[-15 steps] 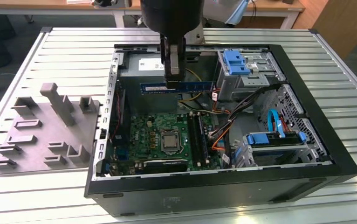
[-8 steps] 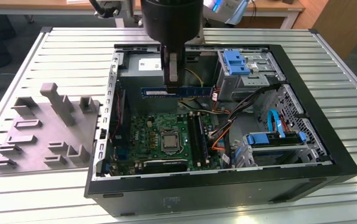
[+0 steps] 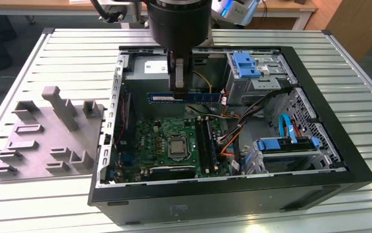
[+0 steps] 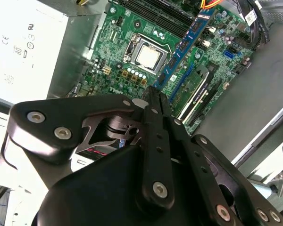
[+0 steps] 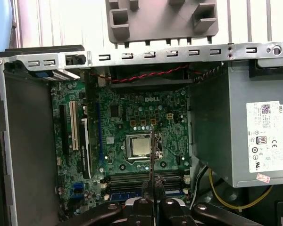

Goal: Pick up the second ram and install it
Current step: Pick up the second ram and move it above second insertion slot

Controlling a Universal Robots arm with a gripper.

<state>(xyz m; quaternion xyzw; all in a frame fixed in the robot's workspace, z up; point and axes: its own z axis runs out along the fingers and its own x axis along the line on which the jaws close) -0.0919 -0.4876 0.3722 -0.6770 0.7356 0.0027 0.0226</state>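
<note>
In the exterior view, the gripper hangs inside the open computer case, its jaws closed on the second ram near the stick's middle. The stick sits level, well above the motherboard, and seems to run crosswise to the long black slots. The grey holder block lies outside the case, on the exterior view's left.

In the second wrist view, the second ram juts out from the tips of the gripper over the board, beside the processor socket.

In the first wrist view, we see the second ram edge-on, a thin line rising from the gripper and crossing the slots.

We judge that a clean install wants the stick lined up lengthwise with a free slot, notch matched, kept level and pressed evenly at both ends, never forced.
</note>
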